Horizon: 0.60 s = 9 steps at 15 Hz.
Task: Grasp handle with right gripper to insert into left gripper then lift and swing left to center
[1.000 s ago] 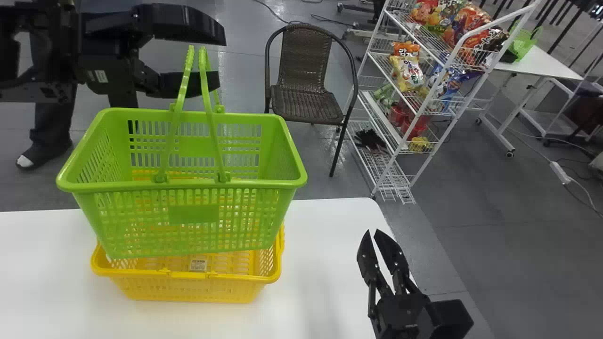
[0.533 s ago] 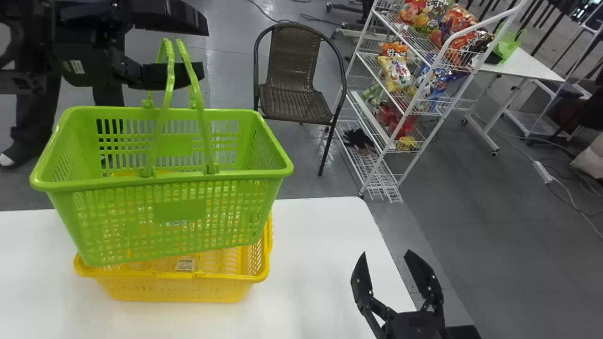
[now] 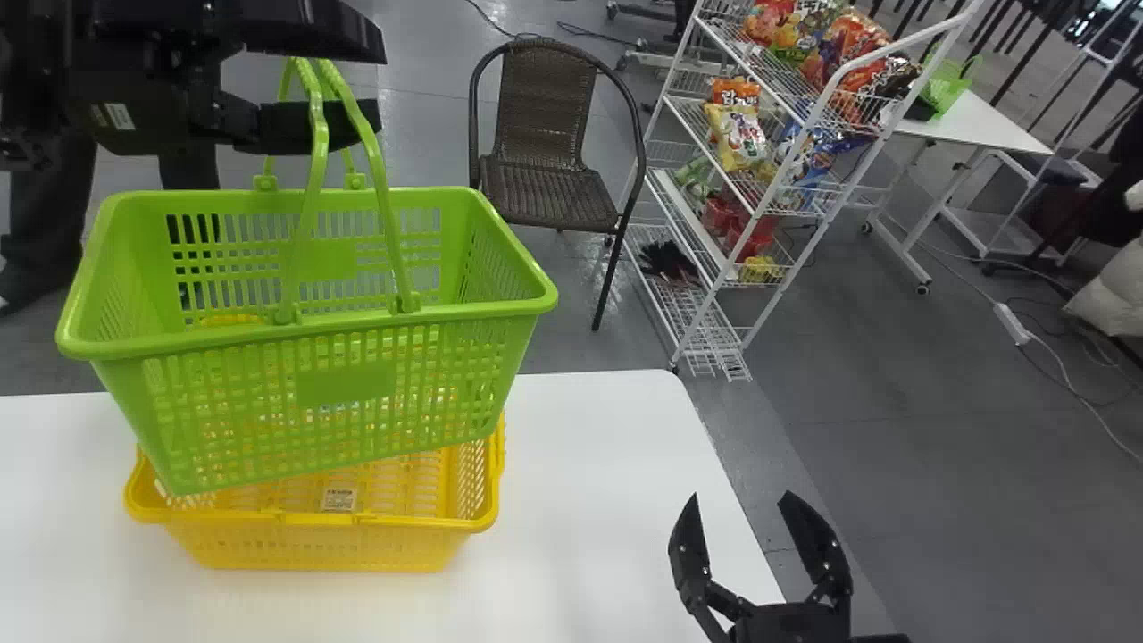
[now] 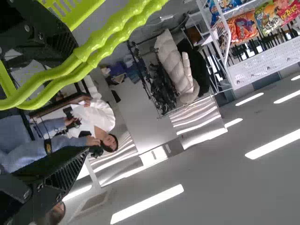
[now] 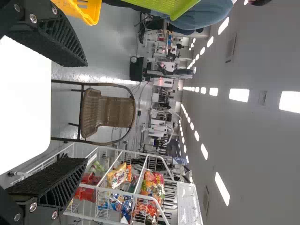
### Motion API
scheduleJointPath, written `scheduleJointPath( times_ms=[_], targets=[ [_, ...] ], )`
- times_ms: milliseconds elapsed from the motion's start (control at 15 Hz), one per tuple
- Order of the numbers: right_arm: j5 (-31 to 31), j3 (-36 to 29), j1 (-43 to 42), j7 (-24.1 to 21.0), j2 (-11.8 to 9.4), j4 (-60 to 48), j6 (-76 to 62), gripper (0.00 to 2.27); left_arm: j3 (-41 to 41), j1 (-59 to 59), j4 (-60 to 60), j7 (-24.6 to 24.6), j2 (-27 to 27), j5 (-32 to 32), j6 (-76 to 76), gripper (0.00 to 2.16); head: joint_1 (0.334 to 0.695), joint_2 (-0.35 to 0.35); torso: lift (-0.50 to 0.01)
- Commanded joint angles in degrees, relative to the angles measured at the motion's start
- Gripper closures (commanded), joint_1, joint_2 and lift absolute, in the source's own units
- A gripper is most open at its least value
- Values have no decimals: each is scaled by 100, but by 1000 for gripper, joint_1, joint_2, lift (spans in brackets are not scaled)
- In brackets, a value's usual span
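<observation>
While the left arm spans the head view's upper left, the left gripper [image 3: 379, 87] hangs high above the far part of the green basket [image 3: 346, 384], its fingers spread, one over the other, pointing toward the robot's right. Both handles [image 3: 317, 134] stand up at it, rising past the lower finger to just under the upper one; whether they bear on either cannot be told. The basket is tilted, left end lower, over the yellow basket [image 3: 312, 546], which sits on the white tabletop [image 3: 589, 500].

The right gripper [image 3: 741, 496] comes in from the bottom edge near the tabletop's right side, fingers released, well apart, holding nothing and pointing forward. A broad stretch of white surface lies between it and the yellow basket.

Slanting down toward the right gripper, the tabletop's right edge starts at a rounded far corner. Past the far edge, a wicker chair [image 3: 549, 107] stands near the green basket's far right corner, and a white wire rack [image 3: 705, 335] rises just beyond the tabletop's far right corner. Grey floor opens to the right.
</observation>
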Motion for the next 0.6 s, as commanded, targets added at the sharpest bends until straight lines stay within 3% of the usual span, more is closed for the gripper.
scheduleJointPath(
  times_ms=[0, 133, 267, 333, 533],
  targets=[
    [-17, -1, -8, -1, 0, 36, -20, 103, 12, 9, 0, -22, 6, 2, 24, 866, 695, -350, 0],
    [-17, -10, -17, -1, 0, 80, -20, 107, 12, -9, 0, -66, 24, -7, 24, 1369, 695, -350, 0],
    [-44, -19, -17, 17, 0, 106, -38, 107, 12, -9, 0, -137, 24, -33, 24, 1453, 695, -350, 0],
    [-44, -19, -17, 17, 0, 115, -56, 107, 12, -9, 0, -128, 24, -51, 24, 1862, 695, -350, 0],
    [-44, -19, -17, 17, 9, 150, -91, 107, -5, 18, 0, -172, 24, -77, 24, 1919, 695, -350, 0]
  ],
)
